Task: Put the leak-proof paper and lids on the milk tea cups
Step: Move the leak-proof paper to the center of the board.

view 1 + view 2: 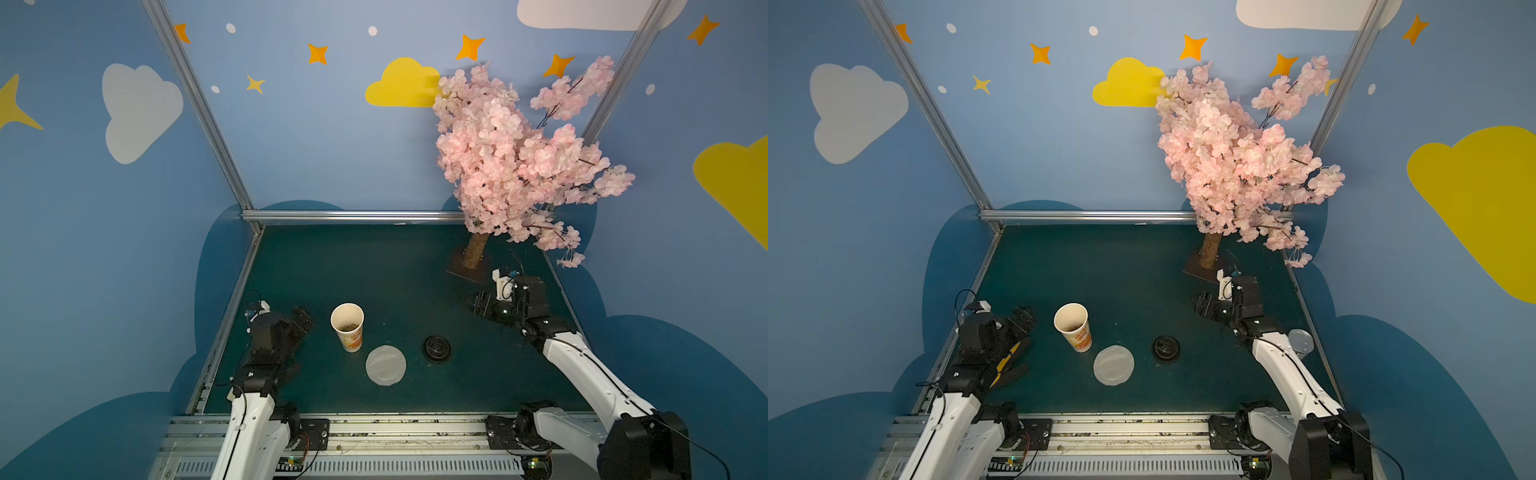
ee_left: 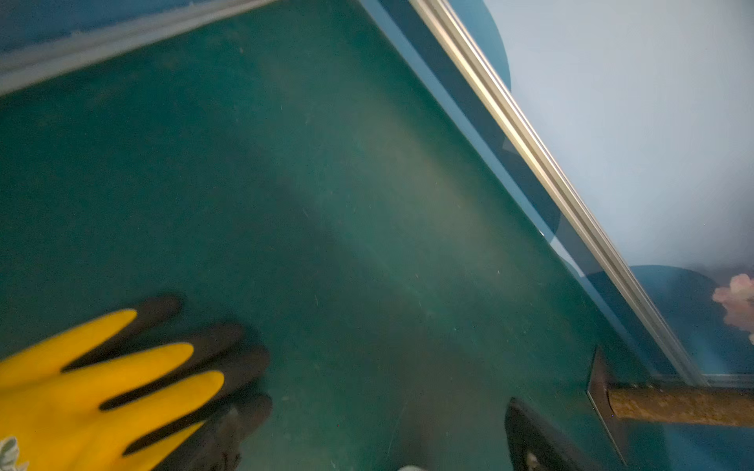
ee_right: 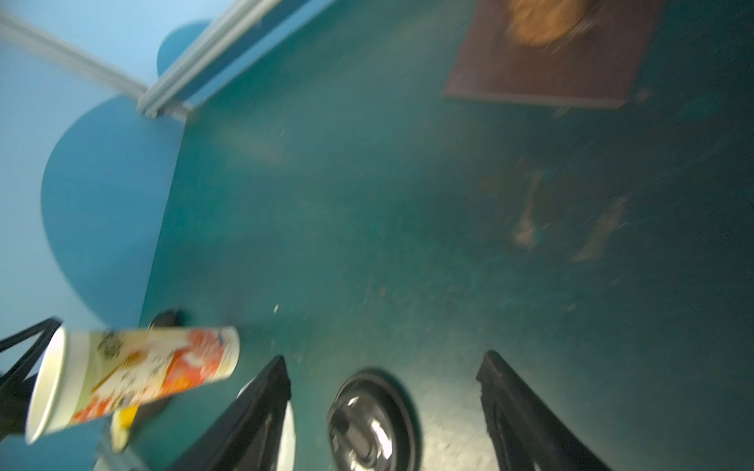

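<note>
Jaws of the right gripper [image 3: 385,357] are standing wide apart and gripping nothing. Those of the left gripper [image 1: 304,319] are also gaping with nothing between them, sitting near the milk tea cup [image 1: 348,328] at its 9 o'clock. The cup is standing upright with its mouth uncovered, and in both top views a little brown matter is showing at its bottom; what it is cannot be told. The leak-proof paper [image 1: 385,365] is lying flat on the table [image 1: 374,266] just beside the cup's foot, at the cup's 4 o'clock. A black lid [image 1: 436,348] is resting at the paper's 2 o'clock, apart from it, and the right gripper is hovering at the lid's 1 o'clock. In a top view a metal can [image 1: 1300,343] is peeking out from behind the right arm, its contents hidden. A yellow and black glove [image 1: 1011,361] is lying under the left arm.
</note>
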### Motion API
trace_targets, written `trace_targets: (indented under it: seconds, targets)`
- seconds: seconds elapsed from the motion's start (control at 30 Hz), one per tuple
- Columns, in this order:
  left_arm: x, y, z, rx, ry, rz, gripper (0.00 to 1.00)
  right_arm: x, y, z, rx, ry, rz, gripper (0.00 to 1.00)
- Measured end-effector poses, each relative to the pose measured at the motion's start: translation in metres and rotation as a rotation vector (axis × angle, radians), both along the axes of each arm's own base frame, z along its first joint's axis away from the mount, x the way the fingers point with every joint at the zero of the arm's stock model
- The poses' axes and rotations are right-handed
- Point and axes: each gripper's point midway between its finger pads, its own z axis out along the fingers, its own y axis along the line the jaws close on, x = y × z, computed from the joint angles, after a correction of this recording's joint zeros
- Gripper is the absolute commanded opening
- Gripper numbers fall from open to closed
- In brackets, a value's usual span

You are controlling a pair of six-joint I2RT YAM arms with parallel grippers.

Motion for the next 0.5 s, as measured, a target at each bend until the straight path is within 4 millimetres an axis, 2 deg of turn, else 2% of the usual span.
trace_targets:
  seconds: [0.1,0.3,0.5]
  targets:
    - [-0.014,-0.009,-0.008,-0.069,0.033,-0.012,1.00,-0.013,0.018,-0.003,0.010,0.047,0.064,0.73]
    - [-0.039,-0.027,-0.026,-0.197,0.120,-0.039,0.95,-0.021,0.061,0.002,0.019,0.101,0.195,0.70]
    - [-0.061,-0.048,-0.051,-0.272,0.242,-0.088,0.90,-0.054,0.108,-0.007,-0.002,0.170,0.354,0.68]
